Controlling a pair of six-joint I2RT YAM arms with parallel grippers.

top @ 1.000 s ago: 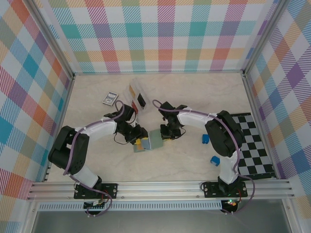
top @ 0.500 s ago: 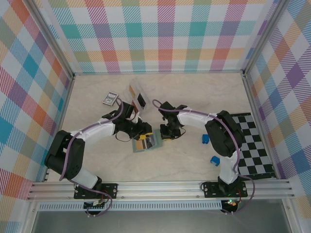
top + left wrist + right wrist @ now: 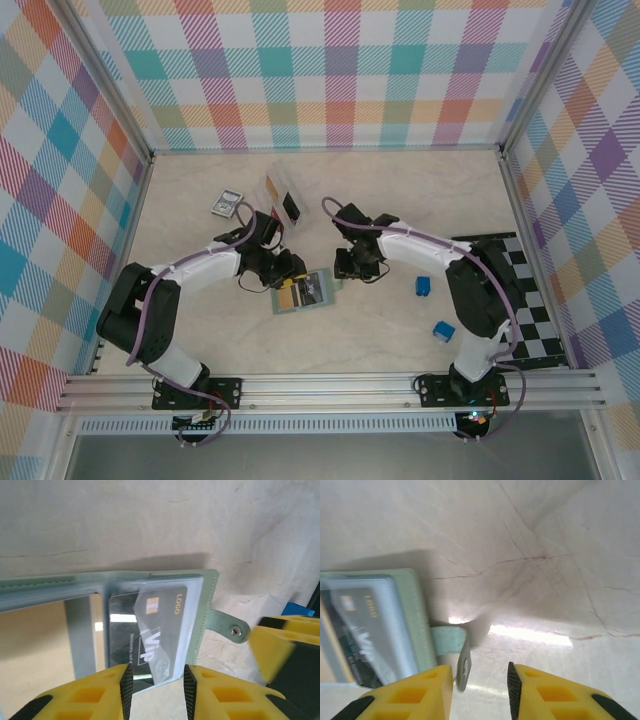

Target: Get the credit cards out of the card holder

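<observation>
From above, the open holder [image 3: 305, 293] lies flat between the arms, with the left gripper [image 3: 287, 272] at its left end and the right gripper [image 3: 353, 268] just off its right. Left wrist: a dark card [image 3: 150, 630] runs lengthwise away from parted fingers [image 3: 95, 697], its near corner between them, not visibly pinched. Right wrist: fingers [image 3: 545, 690] stand open, the holder's tab [image 3: 451, 641] beside one fingertip.

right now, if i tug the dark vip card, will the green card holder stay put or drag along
Likely drags: the card holder looks thin and light on the smooth table. The dark card sits under a clear sleeve, so it may cling. Its snap tab curls up, probably floppy.
</observation>
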